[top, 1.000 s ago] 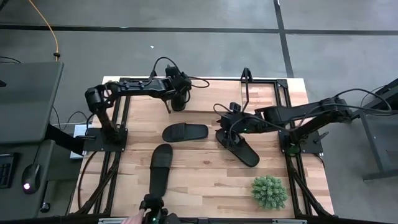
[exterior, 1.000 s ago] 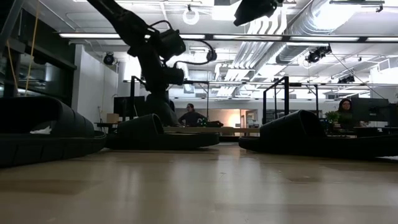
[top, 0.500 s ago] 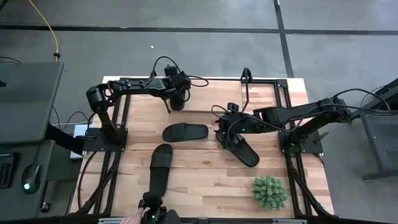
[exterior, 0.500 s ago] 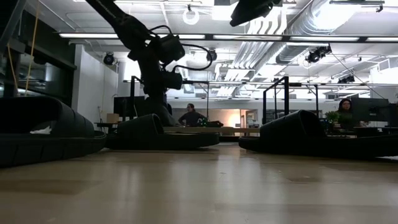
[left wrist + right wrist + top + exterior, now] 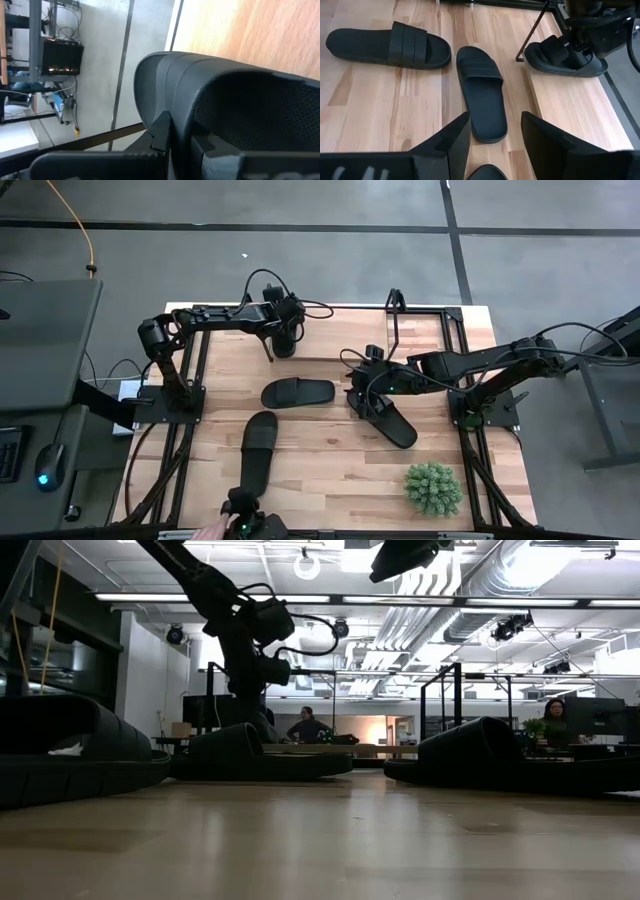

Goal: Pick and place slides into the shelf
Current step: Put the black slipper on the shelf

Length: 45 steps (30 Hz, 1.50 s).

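Four black slides show. My left gripper (image 5: 284, 330), at the table's far side, is shut on one slide (image 5: 562, 57) over the shelf (image 5: 575, 107), a light board with black uprights (image 5: 395, 305). Two slides lie sole-down on the tabletop, one mid-table (image 5: 297, 392) and one nearer (image 5: 257, 450). The last slide (image 5: 388, 420) lies on the right, sole-down. My right gripper (image 5: 492, 142) hovers open above its far end, and only its tip (image 5: 487, 173) shows below the fingers. My left gripper pinches the slide's strap (image 5: 177, 107), one finger (image 5: 160, 132) outside it and the other (image 5: 210, 145) inside the foot opening. The fingers come from above, pointing down. The slide sits level at the shelf board (image 5: 250, 40); whether its sole rests there I cannot tell.
A green spiky plant (image 5: 433, 488) stands near the table's near right corner. A person's hand (image 5: 213, 531) shows at the near edge. Black frame rails (image 5: 190, 380) run along both sides. People sit in the room beyond (image 5: 305, 726).
My left gripper has shifted a little toward the table's left, carrying its slide along the shelf. My right gripper has edged slightly left above the right slide and stays open. The slides on the tabletop have not moved.
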Tool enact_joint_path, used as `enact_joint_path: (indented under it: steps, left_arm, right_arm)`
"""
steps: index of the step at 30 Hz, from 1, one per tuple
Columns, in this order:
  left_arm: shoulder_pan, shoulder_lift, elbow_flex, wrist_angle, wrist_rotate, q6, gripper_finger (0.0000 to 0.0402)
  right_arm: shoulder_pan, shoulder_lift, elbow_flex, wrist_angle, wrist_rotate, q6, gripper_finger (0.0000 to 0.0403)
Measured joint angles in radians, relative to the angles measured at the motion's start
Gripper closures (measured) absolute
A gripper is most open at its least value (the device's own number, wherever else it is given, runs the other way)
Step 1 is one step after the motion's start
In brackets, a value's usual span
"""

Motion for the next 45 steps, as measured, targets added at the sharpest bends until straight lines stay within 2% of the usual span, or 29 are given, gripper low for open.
enact_joint_path:
  steps: [15, 18, 25, 30, 36, 45]
  left_arm:
    - [0.000, -0.001, 0.000, -0.078, 0.014, 0.012, 0.0382]
    - [0.000, -0.001, 0.000, -0.082, 0.014, 0.026, 0.0363]
    - [0.000, -0.001, 0.000, -0.086, 0.003, 0.008, 0.0278]
    - [-0.014, 0.000, -0.001, -0.102, -0.015, -0.016, 0.0237]
    - [-0.055, 0.001, -0.003, -0.108, -0.044, -0.023, 0.0219]
    - [-0.085, 0.002, -0.003, -0.108, -0.043, -0.025, 0.0218]
  right_arm:
    - [0.000, 0.000, 0.000, 0.000, 0.000, -0.001, 0.0237]
    - [0.000, 0.000, 0.000, 0.000, 0.000, 0.000, 0.0237]
    - [0.000, 0.000, 0.000, 0.000, 0.000, -0.001, 0.0237]
    - [0.000, 0.000, 0.000, 0.000, 0.000, -0.001, 0.0237]
    - [0.000, 0.000, 0.000, 0.000, 0.000, -0.002, 0.0237]
    - [0.000, 0.000, 0.000, 0.000, 0.000, 0.000, 0.0237]
